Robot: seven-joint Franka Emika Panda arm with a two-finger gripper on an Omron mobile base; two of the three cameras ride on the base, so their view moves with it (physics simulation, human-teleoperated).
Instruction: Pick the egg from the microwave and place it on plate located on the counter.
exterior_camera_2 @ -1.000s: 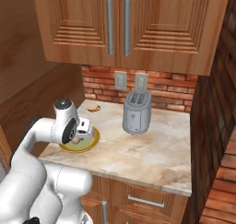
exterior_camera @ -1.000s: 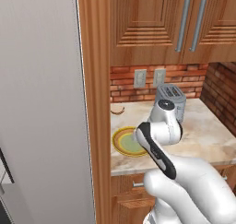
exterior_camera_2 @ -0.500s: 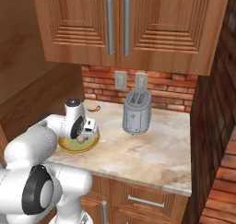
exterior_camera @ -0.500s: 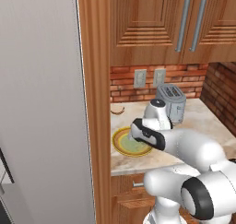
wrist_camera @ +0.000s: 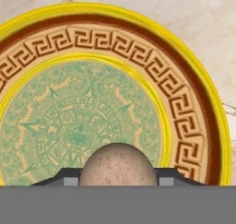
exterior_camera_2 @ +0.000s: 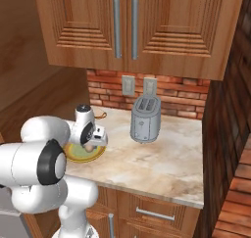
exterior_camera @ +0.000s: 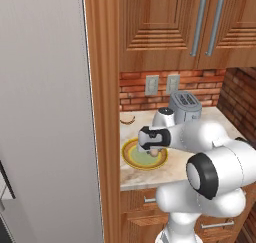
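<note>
One egg [wrist_camera: 118, 165] sits clenched in my gripper [wrist_camera: 118, 178], at 6 o'clock above the green centre of the plate [wrist_camera: 184, 108] on the bench [exterior_camera_2: 162, 158].

On the table [exterior_camera_2: 162, 158] the plate [exterior_camera: 131, 159] lies at the left end, beside the tall side panel [exterior_camera: 102, 137]. The toaster [exterior_camera_2: 145, 118] stands to its right, nearer the brick wall [exterior_camera_2: 171, 97]. The egg [wrist_camera: 118, 165] sits over the plate's centre, between the fingers [wrist_camera: 64, 177]
</note>
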